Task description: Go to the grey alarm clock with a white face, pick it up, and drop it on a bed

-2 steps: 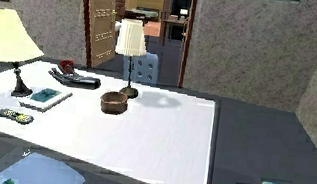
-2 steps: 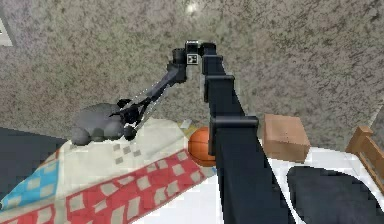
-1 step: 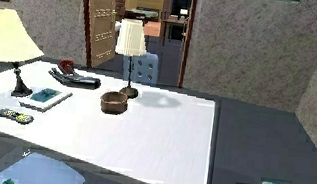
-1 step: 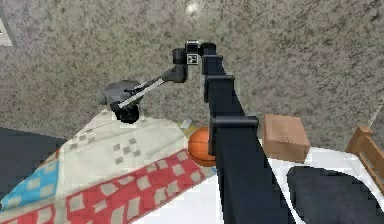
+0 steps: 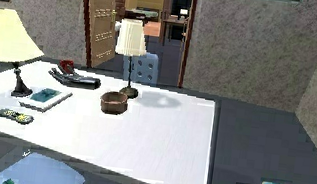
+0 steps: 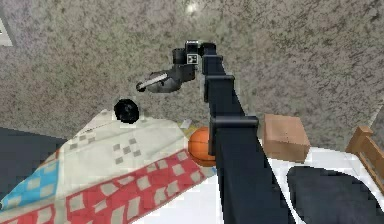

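In the arm side view the dark arm (image 6: 232, 130) rises from the bottom edge to the gripper (image 6: 148, 84), high against the speckled wall. Just below and left of the fingers is a small dark round thing (image 6: 125, 110), at the far edge of a patchwork quilt (image 6: 100, 172) on a bed. I cannot tell whether it hangs from the gripper or rests on the quilt, so I cannot tell whether the gripper holds anything. The thing is too small to name as a clock.
An orange ball (image 6: 201, 146), a cardboard box (image 6: 286, 136) and a dark pillow (image 6: 330, 192) lie on the bed. In the forward view a white surface (image 5: 151, 134) carries two lamps (image 5: 10, 40) (image 5: 130, 40), a book (image 5: 45, 97) and a brown bowl (image 5: 115, 102). An open doorway (image 5: 155, 19) lies beyond.
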You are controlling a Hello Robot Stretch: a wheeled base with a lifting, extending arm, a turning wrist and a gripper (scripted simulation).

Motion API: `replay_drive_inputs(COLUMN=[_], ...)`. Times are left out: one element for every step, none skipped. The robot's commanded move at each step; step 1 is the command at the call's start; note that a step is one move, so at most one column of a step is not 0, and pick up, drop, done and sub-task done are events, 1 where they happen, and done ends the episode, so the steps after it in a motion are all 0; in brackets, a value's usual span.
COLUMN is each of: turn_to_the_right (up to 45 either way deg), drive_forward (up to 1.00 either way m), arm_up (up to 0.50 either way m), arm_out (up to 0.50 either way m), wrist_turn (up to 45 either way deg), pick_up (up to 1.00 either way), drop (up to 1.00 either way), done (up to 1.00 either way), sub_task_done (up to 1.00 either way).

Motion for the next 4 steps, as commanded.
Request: replay_drive_inputs(turn_to_the_right=[0.0, 0.0, 0.0, 0.0], drive_forward=[0.00, 0.00, 0.00, 0.00], arm_up=[0.00, -0.26, -0.32, 0.00], arm_out=[0.00, 0.00, 0.00, 0.00], wrist_turn=[39.0, 0.0, 0.0, 0.0], pick_up=[0.00, 0.00, 0.00, 0.00], drop=[0.00, 0.00, 0.00, 1.00], done=[0.00, 0.00, 0.00, 0.00], sub_task_done=[0.00, 0.00, 0.00, 0.00])
